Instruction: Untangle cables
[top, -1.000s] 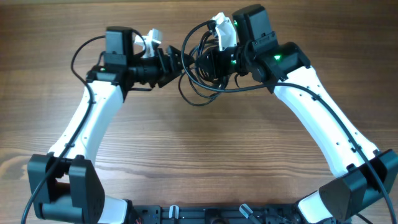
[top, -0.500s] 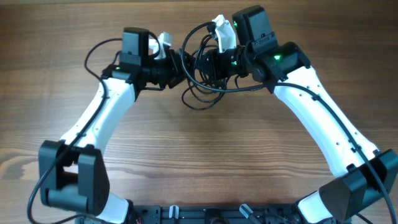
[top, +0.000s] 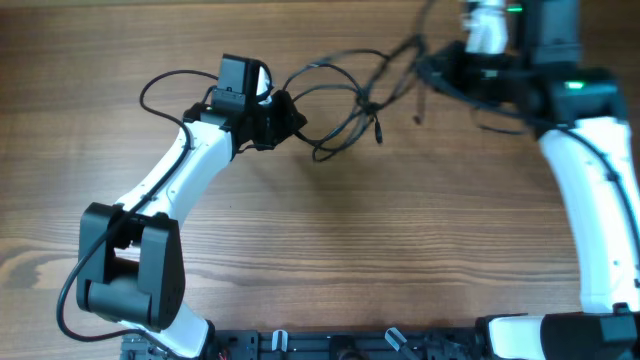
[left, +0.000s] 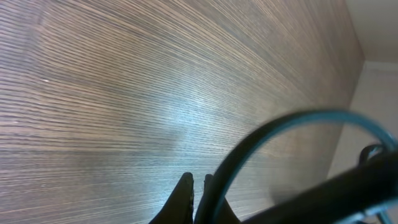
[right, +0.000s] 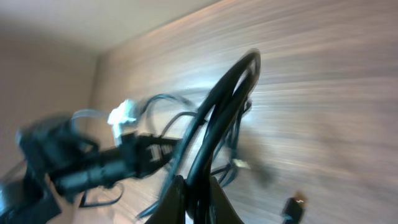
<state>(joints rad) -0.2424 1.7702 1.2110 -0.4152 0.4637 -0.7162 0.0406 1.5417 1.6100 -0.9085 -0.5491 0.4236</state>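
Observation:
The cables (top: 350, 95) are strung out above the wooden table (top: 350, 240) between my two grippers, with a knot of loops in the middle and a plug end (top: 380, 134) dangling. My left gripper (top: 290, 112) is shut at the left end of the strand. In the left wrist view its fingers (left: 186, 190) are pressed together, and a blurred cable (left: 273, 127) arcs away from them. My right gripper (top: 437, 68), at the far right back, is shut on several cords. The right wrist view shows those cables (right: 224, 99) rising from between the fingers of the right gripper (right: 196, 185).
The left arm's own thicker cable loops out behind it (top: 165, 85). A loose plug (right: 295, 208) hangs low in the right wrist view. A black rail (top: 350, 345) runs along the table's near edge.
My right arm swung far right and back, pulling the coil out into a long strand. My left gripper moved down and closed at the strand's left end.

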